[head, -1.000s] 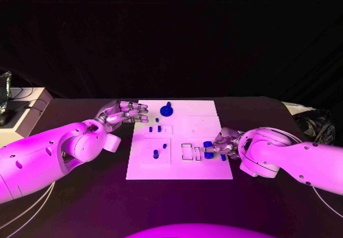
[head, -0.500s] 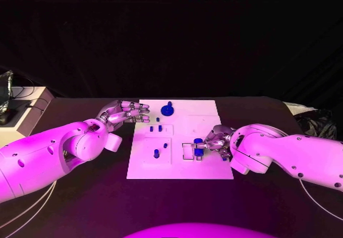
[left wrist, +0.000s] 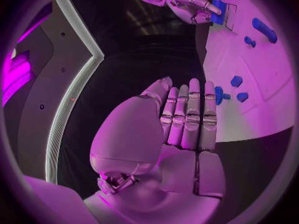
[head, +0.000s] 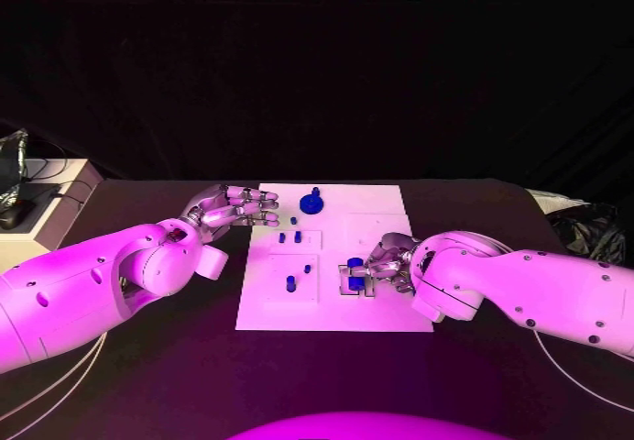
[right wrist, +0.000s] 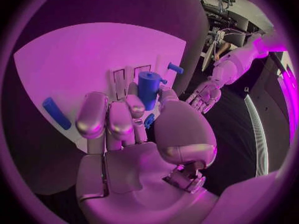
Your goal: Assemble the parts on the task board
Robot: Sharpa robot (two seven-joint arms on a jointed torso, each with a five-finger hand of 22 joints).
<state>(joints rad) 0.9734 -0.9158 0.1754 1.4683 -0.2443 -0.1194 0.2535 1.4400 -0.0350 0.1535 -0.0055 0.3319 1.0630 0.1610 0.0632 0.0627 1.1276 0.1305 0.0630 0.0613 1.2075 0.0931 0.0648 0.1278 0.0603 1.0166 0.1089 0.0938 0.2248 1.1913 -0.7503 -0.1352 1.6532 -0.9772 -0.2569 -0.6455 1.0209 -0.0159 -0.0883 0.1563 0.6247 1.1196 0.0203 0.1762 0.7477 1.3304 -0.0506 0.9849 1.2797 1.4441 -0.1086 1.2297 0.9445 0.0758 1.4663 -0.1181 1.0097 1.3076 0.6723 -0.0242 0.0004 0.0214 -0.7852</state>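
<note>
My right robot hand sits over the near right part of the task board, and in the right wrist view I see its fingers and thumb pinching a blue cylinder part, held upright just above the board. In the head view that same part shows as a blue spot over two rectangular outlined slots in the board. My left robot hand hovers at the far left edge of the board, holding nothing; in the left wrist view its fingers lie straight and close together, with the thumb alongside. Just beyond those fingertips a round blue knob part stands near the board's far edge. Two small blue pegs stand side by side nearer the middle, and a longer blue peg stands at the near left. The white board lies in the middle of the black counter
</note>
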